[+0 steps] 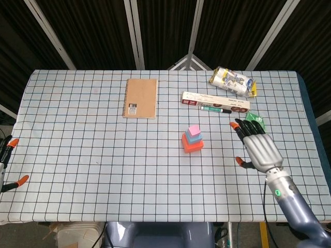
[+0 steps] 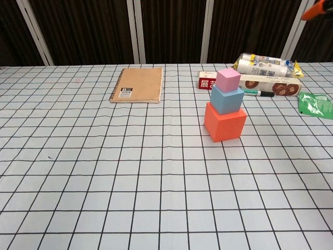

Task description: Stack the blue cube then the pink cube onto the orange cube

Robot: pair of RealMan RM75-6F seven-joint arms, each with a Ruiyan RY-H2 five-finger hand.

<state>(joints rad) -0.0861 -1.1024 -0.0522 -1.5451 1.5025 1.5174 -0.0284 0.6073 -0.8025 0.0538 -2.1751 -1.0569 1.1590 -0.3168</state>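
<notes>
left hand: partly visible at the left edge of the head view
right hand (image 1: 258, 147): fingers spread, holding nothing; chest view catches just an orange fingertip
stack: pink cube (image 2: 228, 79) on blue cube (image 2: 227, 99) on orange cube (image 2: 225, 121)

Cut off, hidden and unreadable

In the chest view the right robot hand (image 2: 323, 7) is showing only an orange fingertip at the top right corner. The green packet (image 2: 316, 105), right of the orange cube (image 2: 224, 124), is running off the frame edge. The boxed item (image 2: 208, 81) behind that cube is being partly hidden by the stack, its print too small to read.
</notes>
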